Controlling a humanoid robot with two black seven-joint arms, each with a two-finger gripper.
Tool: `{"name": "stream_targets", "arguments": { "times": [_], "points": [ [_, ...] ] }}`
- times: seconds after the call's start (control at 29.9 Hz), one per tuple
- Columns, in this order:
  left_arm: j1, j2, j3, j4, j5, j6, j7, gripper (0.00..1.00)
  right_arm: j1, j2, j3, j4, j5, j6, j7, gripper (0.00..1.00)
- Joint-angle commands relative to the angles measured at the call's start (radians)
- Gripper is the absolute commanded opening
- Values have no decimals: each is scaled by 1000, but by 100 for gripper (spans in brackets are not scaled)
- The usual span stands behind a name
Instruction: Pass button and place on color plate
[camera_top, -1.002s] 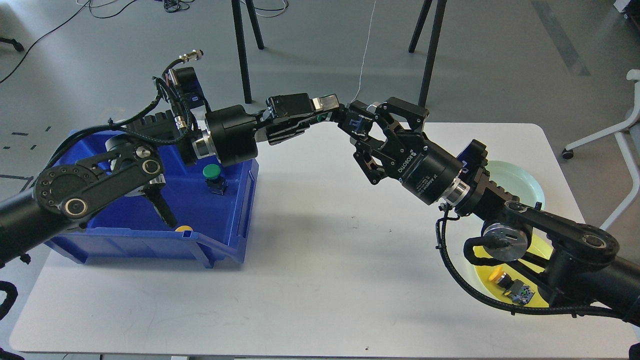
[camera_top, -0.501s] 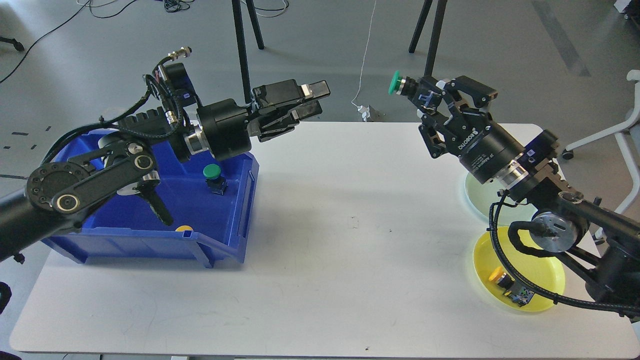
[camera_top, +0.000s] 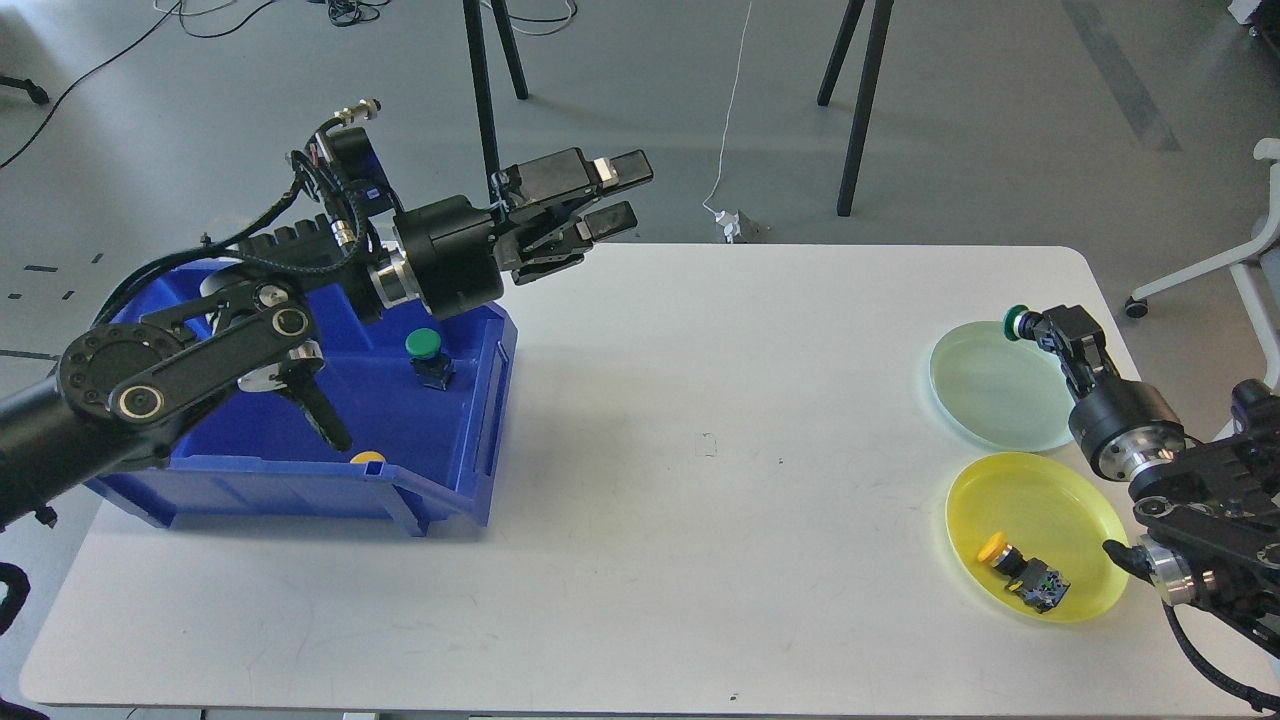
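My right gripper (camera_top: 1045, 332) is shut on a green-capped button (camera_top: 1018, 322) and holds it over the far right rim of the pale green plate (camera_top: 985, 395). The yellow plate (camera_top: 1060, 505) in front of it holds a yellow-capped button (camera_top: 1020, 572). My left gripper (camera_top: 622, 192) is open and empty, raised above the table's far edge, right of the blue bin (camera_top: 440, 470). In the bin stand another green-capped button (camera_top: 427, 355) and a yellow-capped button (camera_top: 367, 458), mostly hidden by the bin's front wall.
The white table (camera_top: 680, 520) carries the bin at the left and both plates at the right. Black stand legs (camera_top: 495, 100) and cables are on the floor behind the table. A white chair (camera_top: 1255, 260) stands at the right.
My right gripper has swung away from the left gripper with the green button, right and down to the pale green plate. The left gripper has opened and drawn back slightly.
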Motion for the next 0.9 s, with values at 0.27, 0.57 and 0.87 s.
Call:
{"name": "stream_targets", "arguments": {
  "times": [0.27,0.57,0.87],
  "points": [
    [0,1,0,0,0,-2,0,84,6,114,-6,-186,10,-1,-15,69],
    [1,0,-2,0,-2,-2,0,85,78,113,60,-134,20,-1,-18,96],
    [3,6,-6,46,-199,-15,0,92,63,5,508,238,105,262,-11,96]
  ]
}}
